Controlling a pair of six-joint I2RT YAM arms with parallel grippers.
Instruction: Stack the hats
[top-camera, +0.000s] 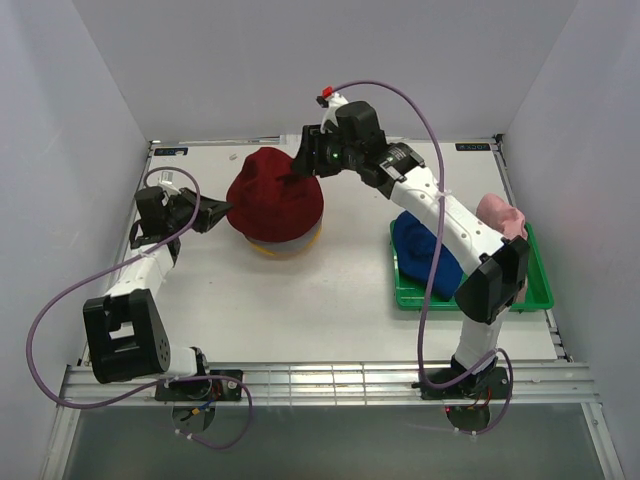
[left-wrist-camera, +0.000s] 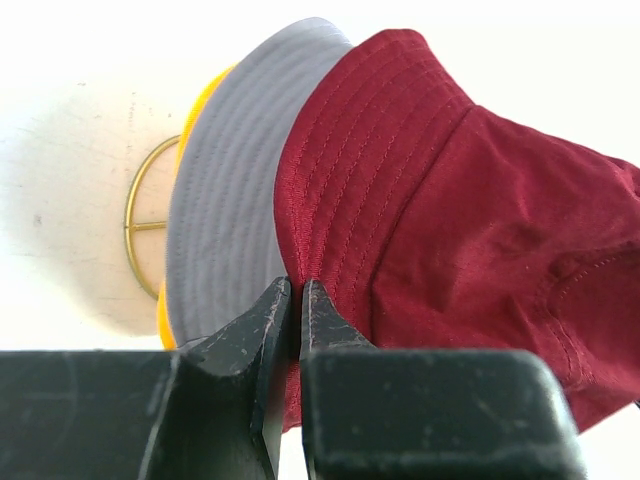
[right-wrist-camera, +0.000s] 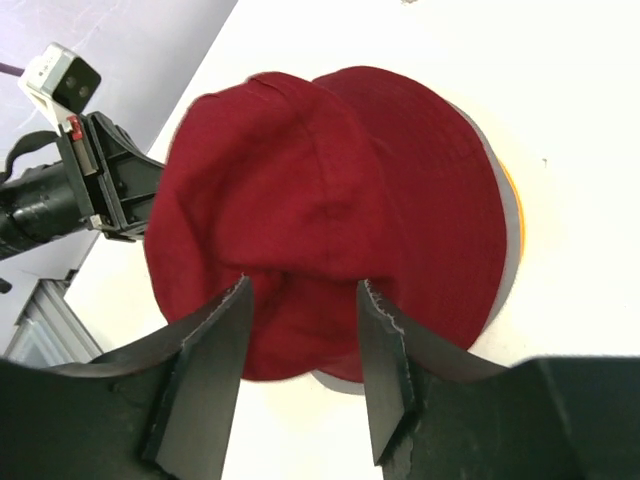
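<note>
the white table (top-camera: 330, 300) carries two groups: to the right a green tray (top-camera: 425, 298) serving as the holding place, with the royal blue hat (top-camera: 420, 252) and the pink hat (top-camera: 500, 213) lying in it, not yet stacked; at the middle, the pile itself. there the dark red hat (top-camera: 272, 190) sits on top, its crown rumpled and leaning rather than seated square, over the grey hat (left-wrist-camera: 240, 180), whose brim shows beneath it, and the yellow hat (left-wrist-camera: 205, 105), of which only a thin edge peeps out at the bottom. the right gripper (right-wrist-camera: 303, 288) hovers just above the red crown with its jaws spread and nothing between them, likely placed there to press or settle the hat down. the left gripper (left-wrist-camera: 297, 300) comes in low from the side, jaws nearly pressed together and pinching the red brim at its edge, apparently to hold that side steady or tug it down so the hat drapes evenly over the grey one. the gold wire stand (left-wrist-camera: 140, 225) shows beyond the brims, seemingly giving the pile its form. three of five look stacked.
</note>
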